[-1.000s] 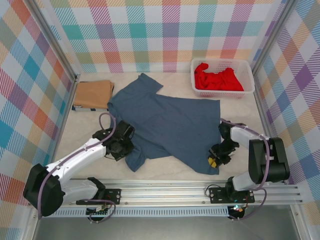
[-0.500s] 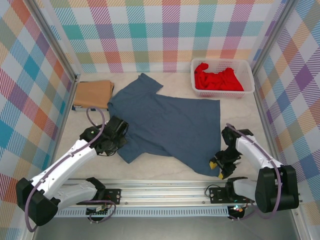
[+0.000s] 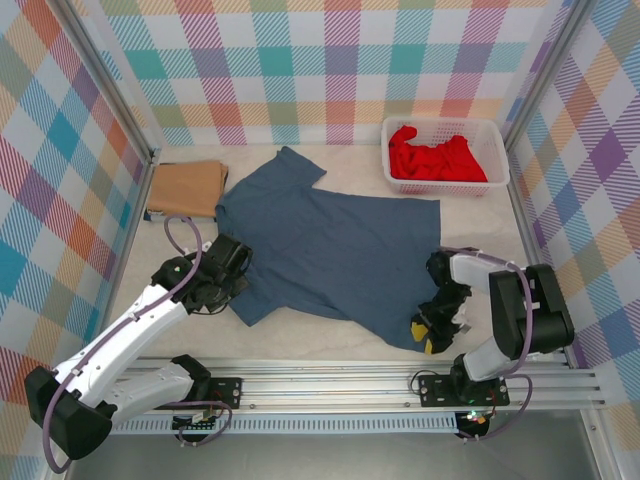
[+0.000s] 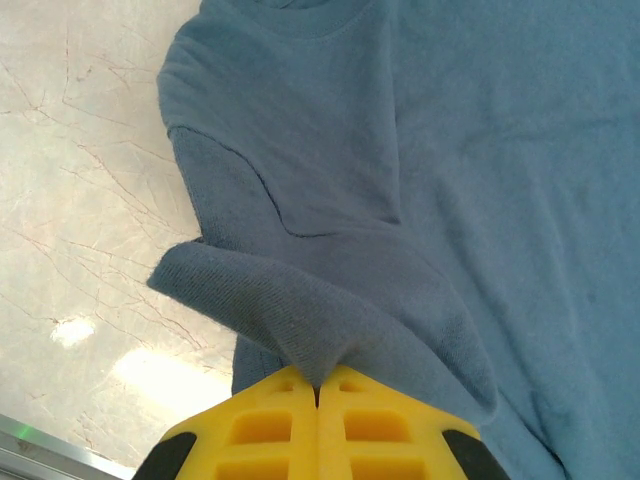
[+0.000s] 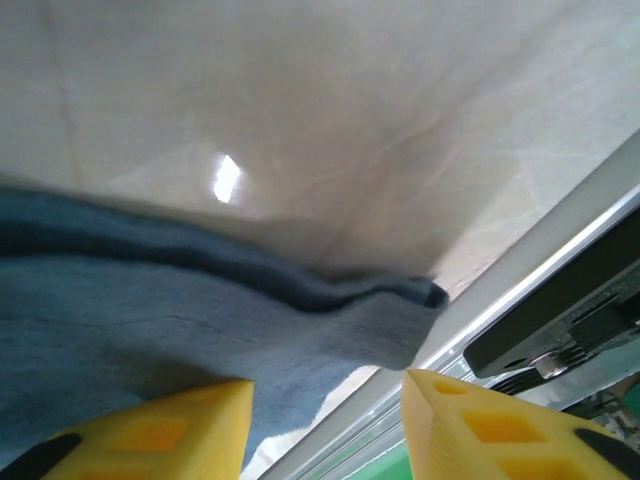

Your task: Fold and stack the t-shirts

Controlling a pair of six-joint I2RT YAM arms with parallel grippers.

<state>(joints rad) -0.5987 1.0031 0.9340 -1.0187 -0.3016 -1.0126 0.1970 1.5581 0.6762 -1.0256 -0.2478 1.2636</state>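
Slate blue t-shirt [image 3: 330, 245] lies spread flat between the two claws. Left gripper [image 4: 318, 385] is clamped on a raised fold of the shirt's near-left edge, jaws pressed together. Right gripper [image 5: 330, 400] has its jaws apart, with the shirt's near corner lying loose between them. The top view adds a folded tan t-shirt [image 3: 185, 188] beyond the left claw, and a red t-shirt [image 3: 435, 155] in the white basket [image 3: 497, 140] beyond the right.

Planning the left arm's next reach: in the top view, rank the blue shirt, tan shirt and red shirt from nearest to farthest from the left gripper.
1. Slate blue shirt: pinched by the left gripper, mid-table.
2. Tan-brown shirt: folded, far-left corner.
3. Red shirt: in the basket, far right.
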